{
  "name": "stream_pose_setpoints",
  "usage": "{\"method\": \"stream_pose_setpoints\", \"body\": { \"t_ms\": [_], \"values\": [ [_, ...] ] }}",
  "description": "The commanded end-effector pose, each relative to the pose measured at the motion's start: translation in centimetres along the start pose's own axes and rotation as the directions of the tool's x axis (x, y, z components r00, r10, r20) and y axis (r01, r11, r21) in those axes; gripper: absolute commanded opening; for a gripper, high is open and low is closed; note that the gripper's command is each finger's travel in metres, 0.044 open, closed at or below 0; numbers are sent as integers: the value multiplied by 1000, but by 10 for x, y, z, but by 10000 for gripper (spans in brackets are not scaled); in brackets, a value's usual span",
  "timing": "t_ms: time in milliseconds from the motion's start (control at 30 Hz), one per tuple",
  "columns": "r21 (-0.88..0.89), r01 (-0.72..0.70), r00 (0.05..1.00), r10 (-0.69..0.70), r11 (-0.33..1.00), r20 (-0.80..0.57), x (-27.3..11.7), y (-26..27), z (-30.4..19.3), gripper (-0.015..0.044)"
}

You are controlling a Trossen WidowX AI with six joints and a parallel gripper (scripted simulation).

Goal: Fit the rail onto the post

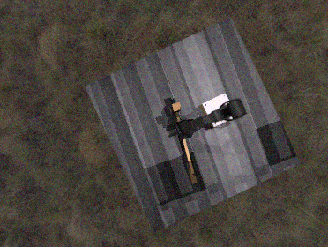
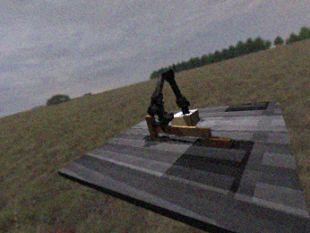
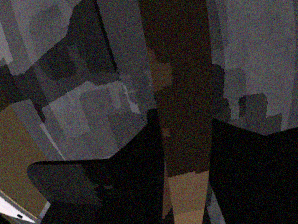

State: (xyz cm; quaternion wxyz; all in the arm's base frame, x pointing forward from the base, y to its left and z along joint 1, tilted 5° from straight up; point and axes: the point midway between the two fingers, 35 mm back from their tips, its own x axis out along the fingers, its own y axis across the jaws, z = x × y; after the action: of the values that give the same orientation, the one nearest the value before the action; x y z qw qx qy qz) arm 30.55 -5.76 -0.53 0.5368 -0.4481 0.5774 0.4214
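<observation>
The wooden rail [image 1: 187, 151] [image 2: 188, 131] [image 3: 187, 100] runs from beside the post to the footboard block [image 1: 193, 177] [image 2: 223, 142], its far end at the block's near part; the bracket is too small to make out. My gripper [image 1: 180, 126] [image 2: 163, 126] [image 3: 174, 119] is shut on the rail close to its post end, with a finger on either side. The rail looks raised off the table and roughly level. The upright post [image 1: 176, 107] [image 2: 150, 126] stands just beyond the gripper. The pegs, the holes and any gap between rail and post are hidden by the gripper.
The arm's base stands by a white-topped box [image 1: 214, 102] [image 2: 193, 117] [image 3: 17, 155] to one side of the rail. The striped grey table [image 1: 212, 154] [image 2: 139, 171] has dark patches and shadows across it.
</observation>
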Motion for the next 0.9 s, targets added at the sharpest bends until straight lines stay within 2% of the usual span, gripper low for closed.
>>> {"method": "stream_pose_setpoints", "body": {
  "t_ms": [0,867],
  "values": [
    [-1,1,1000,-1,1000,1,-1,-1,-1,0],
    [-1,1,1000,-1,1000,0,-2,-2,-6,0]
  ]
}}
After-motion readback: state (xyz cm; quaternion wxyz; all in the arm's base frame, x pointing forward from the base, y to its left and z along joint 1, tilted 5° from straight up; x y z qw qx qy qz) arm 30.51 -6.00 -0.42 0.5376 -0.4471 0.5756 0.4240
